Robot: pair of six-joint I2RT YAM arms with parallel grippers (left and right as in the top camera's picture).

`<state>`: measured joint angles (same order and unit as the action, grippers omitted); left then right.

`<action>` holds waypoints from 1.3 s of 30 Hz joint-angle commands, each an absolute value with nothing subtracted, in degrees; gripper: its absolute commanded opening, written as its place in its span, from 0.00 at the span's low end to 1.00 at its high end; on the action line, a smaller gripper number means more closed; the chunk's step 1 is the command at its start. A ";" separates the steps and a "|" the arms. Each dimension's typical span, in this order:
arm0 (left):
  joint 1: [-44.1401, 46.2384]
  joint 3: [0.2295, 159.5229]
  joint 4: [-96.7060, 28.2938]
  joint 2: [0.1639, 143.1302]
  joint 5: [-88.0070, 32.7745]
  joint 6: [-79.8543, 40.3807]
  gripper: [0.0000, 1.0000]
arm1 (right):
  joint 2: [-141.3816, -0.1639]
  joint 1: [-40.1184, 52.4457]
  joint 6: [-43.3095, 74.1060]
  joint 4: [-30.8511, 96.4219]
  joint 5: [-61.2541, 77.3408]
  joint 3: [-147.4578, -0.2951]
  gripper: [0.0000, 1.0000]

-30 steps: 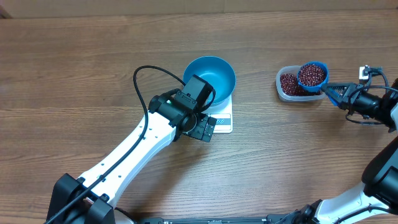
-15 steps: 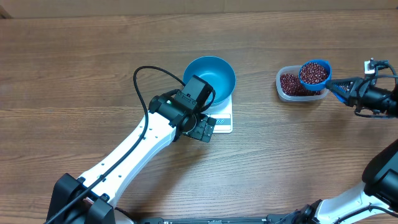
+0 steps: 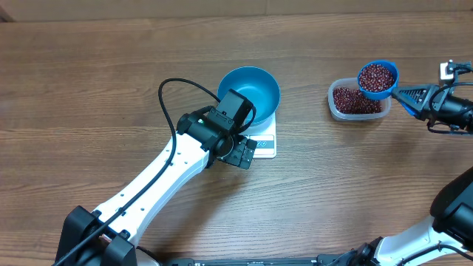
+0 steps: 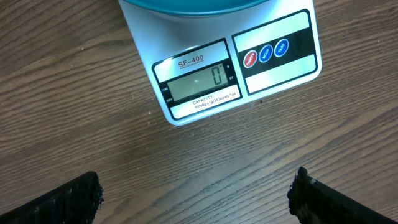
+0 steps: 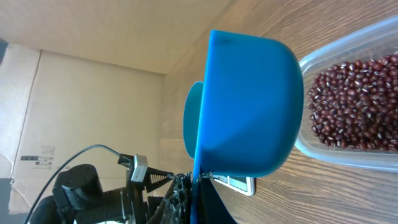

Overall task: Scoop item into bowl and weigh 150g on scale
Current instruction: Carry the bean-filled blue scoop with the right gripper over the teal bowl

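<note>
While full of glossy oval beans (image 3: 378,76), a smooth round blue scoop (image 5: 249,106)

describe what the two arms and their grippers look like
The left arm has white tubular links with black joints, and a thin black cable loops out near its wrist. The left gripper is black with rough-edged fingers. The right arm has a black wrist carrying a small white tag, and the right gripper is black too.
</note>
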<state>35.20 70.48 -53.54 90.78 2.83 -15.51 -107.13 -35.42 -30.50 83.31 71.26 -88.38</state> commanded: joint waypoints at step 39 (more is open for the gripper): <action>35.27 69.89 -53.49 90.72 3.55 -15.42 1.00 | -106.74 6.39 -5.89 43.97 54.11 -91.55 0.04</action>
